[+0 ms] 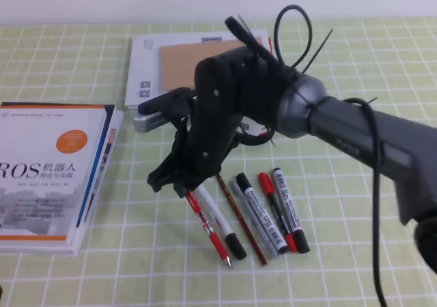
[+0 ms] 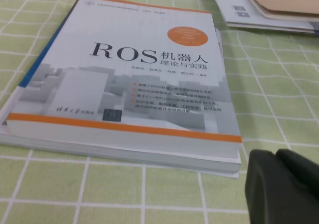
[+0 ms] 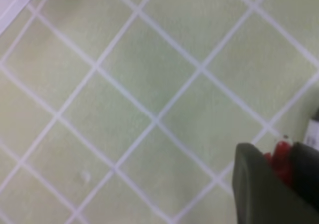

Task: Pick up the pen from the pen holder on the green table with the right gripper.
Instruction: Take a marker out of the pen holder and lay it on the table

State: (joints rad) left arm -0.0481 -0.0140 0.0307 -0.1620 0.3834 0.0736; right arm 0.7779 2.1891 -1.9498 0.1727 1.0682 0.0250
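Right end effector [image 1: 179,184] hangs low over the green surface [image 1: 341,68], its fingers pinching the upper end of the red pen [image 1: 208,229]. Right wrist view confirms it: a scrap of red barrel [image 3: 280,157] sits squeezed between the two dark pads [image 3: 251,184].

Pen slants down and right from the grip, silver tip at or just above the surface; contact can't be told from here. Pen holder not visible in any view, possibly hidden behind the arm.

Just beside the pen lie a whitish pen with a black cap [image 1: 220,220], a thin dark-red pencil [image 1: 240,218], a grey marker [image 1: 258,215] and a red-and-black marker [image 1: 276,211], all in a loose fan.

Further out: ROS book [image 1: 51,174] at left, white papers with a brown envelope [image 1: 179,58] behind the arm.

Left end effector [image 2: 281,186] only a dark edge in its own view, near the book's corner; spread or pressed together, cannot tell.

Judgement on the step: grasp looks made, laying the pen down and letting go is what remains. Lower it beside the other pens, slowly, keeping the pinch firm until it is down, since the hold is near one end and the long free end could swing or pivot. Keep clear of the neighbouring pens in any sideways travel, or the tip may drag them
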